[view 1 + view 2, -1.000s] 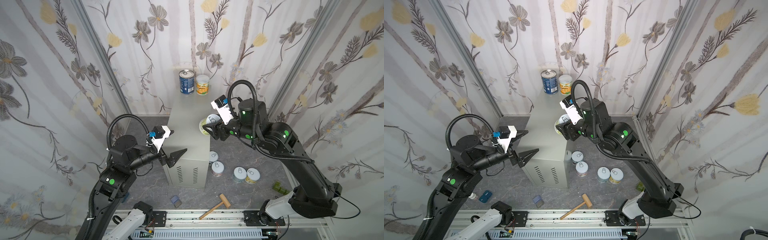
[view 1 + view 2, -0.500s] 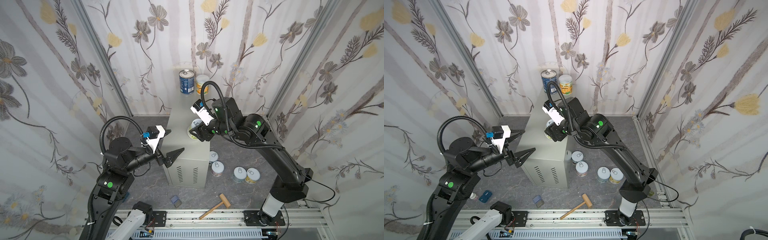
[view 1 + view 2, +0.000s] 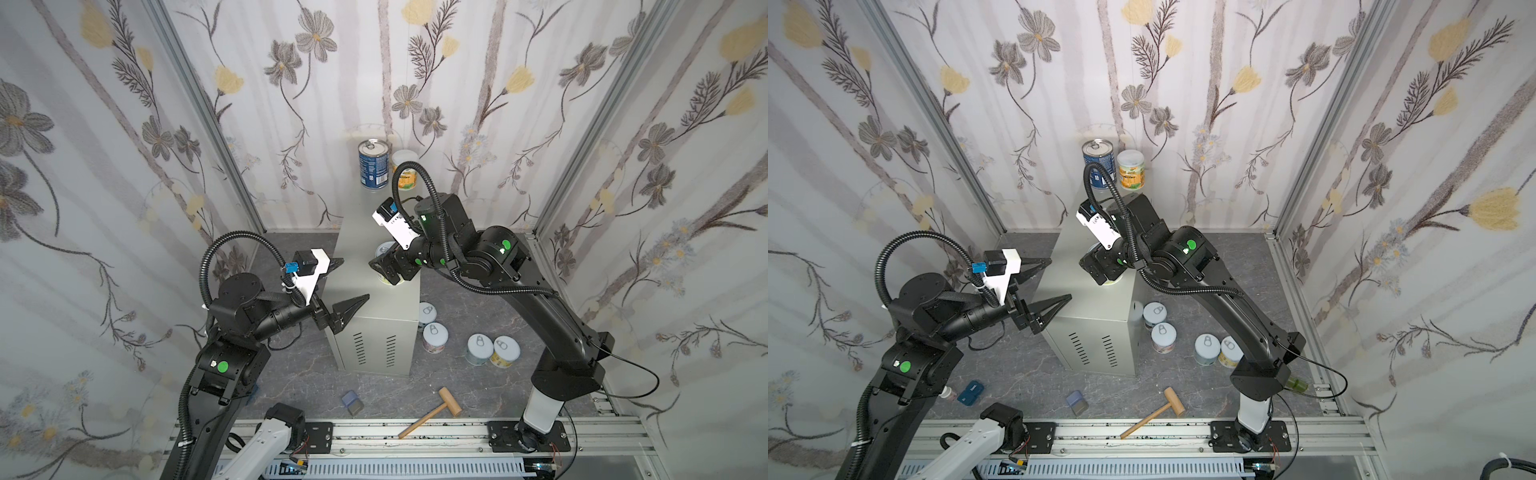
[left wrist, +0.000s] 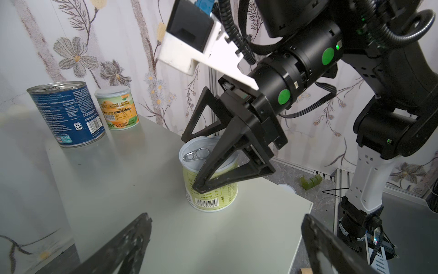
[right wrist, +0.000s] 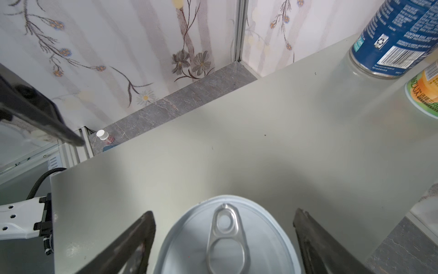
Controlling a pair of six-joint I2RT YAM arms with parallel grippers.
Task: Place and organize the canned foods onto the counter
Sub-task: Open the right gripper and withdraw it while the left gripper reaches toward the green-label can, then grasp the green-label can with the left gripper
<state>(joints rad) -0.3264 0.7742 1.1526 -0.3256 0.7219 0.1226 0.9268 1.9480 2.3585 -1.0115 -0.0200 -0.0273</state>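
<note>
The counter [image 3: 361, 232] [image 3: 1075, 249] is a tall light-grey box in both top views. A green-labelled can [image 4: 211, 185] [image 5: 227, 239] stands upright near the front right of its top [image 4: 118, 166]. My right gripper [image 3: 384, 272] [image 4: 190, 162] [image 5: 224, 212] is open and straddles this can, with a gap on each side. A taller blue can [image 3: 374, 164] [image 4: 68, 113] and an orange-labelled can [image 3: 1132, 170] [image 4: 118, 108] stand at the counter's far end. My left gripper [image 3: 355, 278] [image 3: 1060, 278] [image 4: 226, 215] is open and empty at the counter's left front edge.
Several more cans [image 3: 435, 337] [image 3: 480, 349] [image 3: 505, 351] stand on the dark floor right of the counter. A wooden mallet [image 3: 432, 411] and a small blue-grey block [image 3: 352, 402] lie near the front rail. A blue object [image 3: 970, 390] lies by the left arm's base.
My right gripper carried the green can leftward over the counter, set it on the top, and its jaws opened. The left arm shifted slightly and stayed open.
</note>
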